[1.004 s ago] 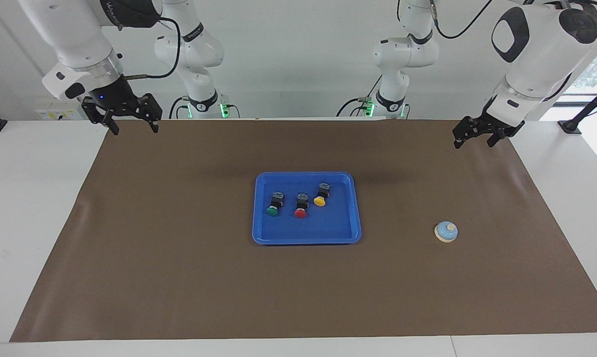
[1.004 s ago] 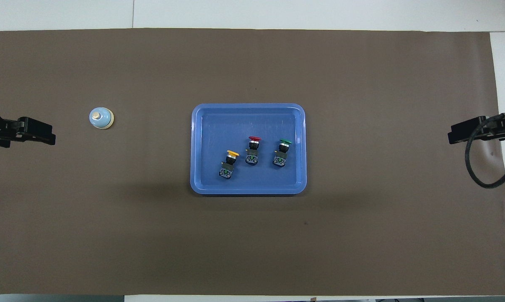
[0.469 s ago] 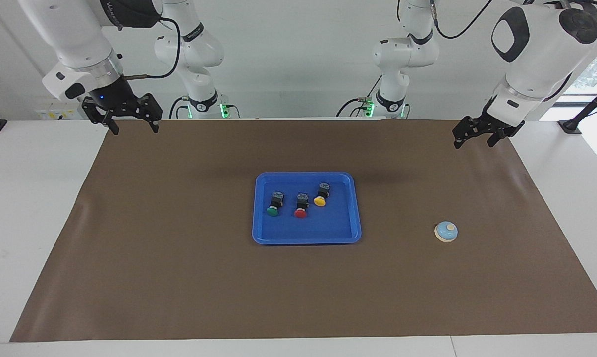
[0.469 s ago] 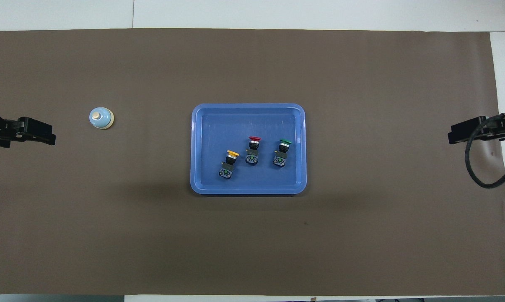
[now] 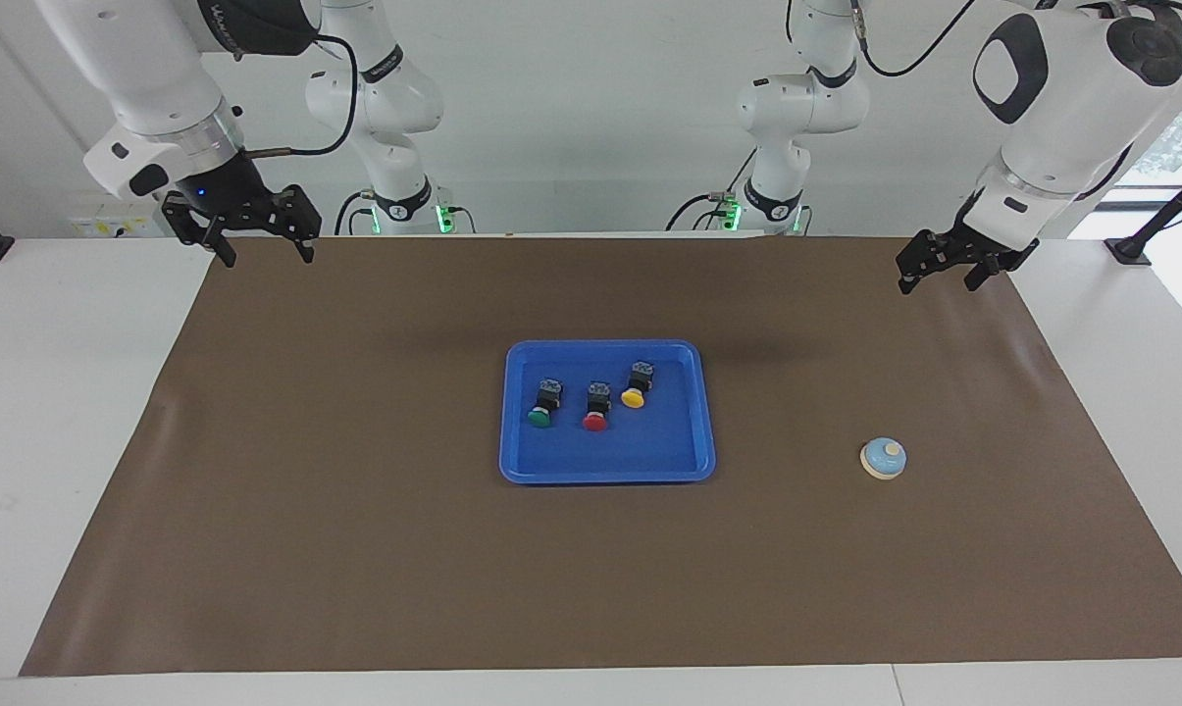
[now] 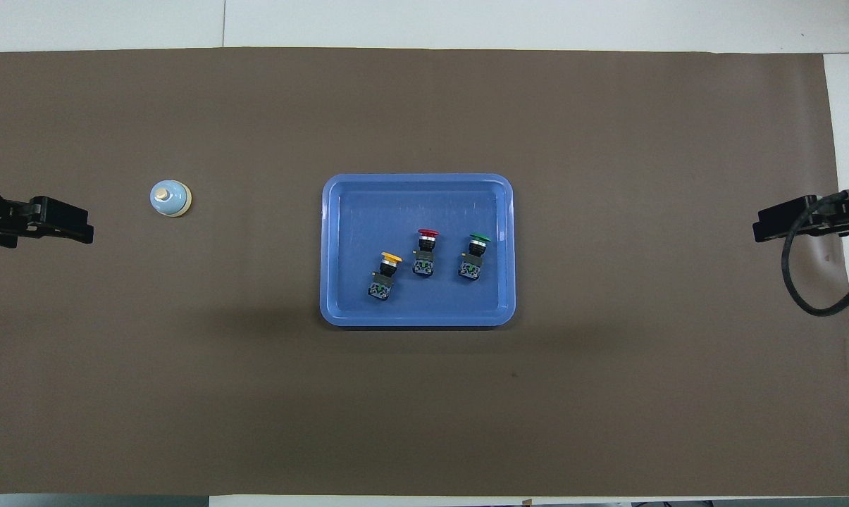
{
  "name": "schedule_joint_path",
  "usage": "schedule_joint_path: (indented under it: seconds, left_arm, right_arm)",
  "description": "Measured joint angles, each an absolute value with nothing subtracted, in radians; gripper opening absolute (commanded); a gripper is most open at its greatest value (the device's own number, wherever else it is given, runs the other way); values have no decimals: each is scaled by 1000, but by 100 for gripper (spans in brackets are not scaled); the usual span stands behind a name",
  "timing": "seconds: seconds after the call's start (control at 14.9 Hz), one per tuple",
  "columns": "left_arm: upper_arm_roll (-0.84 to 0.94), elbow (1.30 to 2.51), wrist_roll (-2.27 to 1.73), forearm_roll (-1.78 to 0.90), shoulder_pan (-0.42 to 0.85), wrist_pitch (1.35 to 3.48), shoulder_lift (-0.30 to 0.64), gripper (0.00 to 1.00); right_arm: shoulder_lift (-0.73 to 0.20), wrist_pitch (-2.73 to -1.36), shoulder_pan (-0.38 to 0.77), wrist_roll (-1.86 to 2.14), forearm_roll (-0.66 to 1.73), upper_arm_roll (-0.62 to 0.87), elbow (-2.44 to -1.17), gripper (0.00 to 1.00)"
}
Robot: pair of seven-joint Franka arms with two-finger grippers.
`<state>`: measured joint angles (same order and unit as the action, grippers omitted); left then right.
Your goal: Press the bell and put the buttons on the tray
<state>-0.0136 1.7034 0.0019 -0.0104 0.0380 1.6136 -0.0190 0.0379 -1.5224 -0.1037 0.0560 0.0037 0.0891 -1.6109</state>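
**Three buttons in the tray, bell apart on the mat**

The blue tray [image 5: 607, 471] is seen at the middle of the brown mat [image 5: 355, 539] that covers the bench. The green button [image 5: 541, 409], red button [image 5: 596, 412] and yellow button [image 5: 636, 390] are laid in it side by side, caps turned away from the robots, none touching another. The bell [image 5: 883, 458] is set on the mat toward the left arm's end, well apart from the tray. The left gripper [image 5: 937, 272] is held raised over the mat's edge at its own end, jaws apart and empty. The right gripper [image 5: 263, 249] is held likewise over its edge, jaws apart and empty.
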Motion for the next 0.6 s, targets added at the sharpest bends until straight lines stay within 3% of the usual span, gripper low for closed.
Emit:
schedule_joint_path:
  seconds: [0.07, 0.13, 0.4, 0.6]
  left_arm:
    - [-13, 1704, 2, -10, 38, 1621, -19, 24]
    - [-12, 1709, 2, -10, 39, 1643, -20, 0]
    - [-10, 1851, 2, -10, 40, 1878, -19, 0]
    - [-9, 1907, 2, -10, 40, 2071, 85, 0]
  right_arm:
    - [38, -1522, -104, 56, 4, 89, -1611, 100]
    - [38, -1522, -104, 56, 4, 89, -1611, 100]
    - [38, -1522, -104, 56, 4, 89, -1611, 100]
    - [38, -1522, -104, 56, 4, 89, -1611, 100]
